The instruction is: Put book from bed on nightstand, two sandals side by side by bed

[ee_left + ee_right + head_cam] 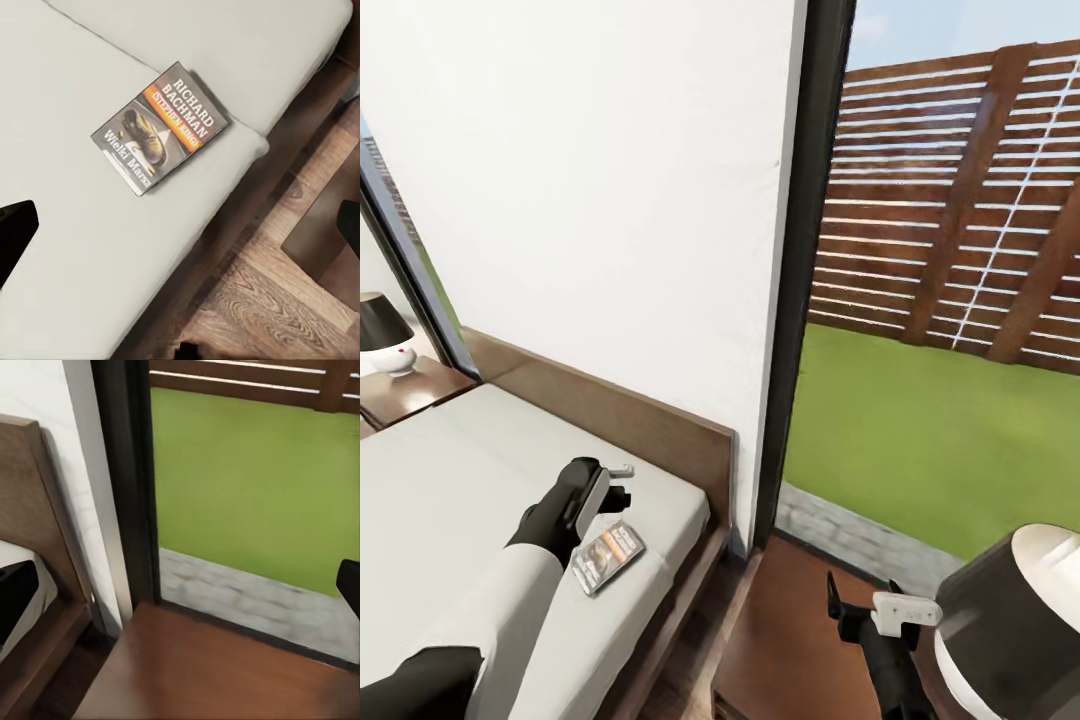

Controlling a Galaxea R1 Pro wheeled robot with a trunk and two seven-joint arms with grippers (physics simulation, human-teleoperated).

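On the pale grey mattress of the low wood-framed bed (450, 480), the left gripper (618, 484) hovers with fingers apart just above the small dark paperback book with an orange band (607, 556), near the mattress edge. Further right, the right gripper (858, 598), fingers apart, hangs over the glossy dark brown nightstand (780, 640).

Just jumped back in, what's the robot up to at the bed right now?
The left gripper hangs over the thin dark grey paperback with the orange band, which lies flat near the corner of the pale grey mattress, not yet grasped. The fingers look spread in the left wrist view. The right gripper hovers open over the glossy dark brown nightstand beside the bed, next to a black-shaded lamp. Both grippers hold nothing.
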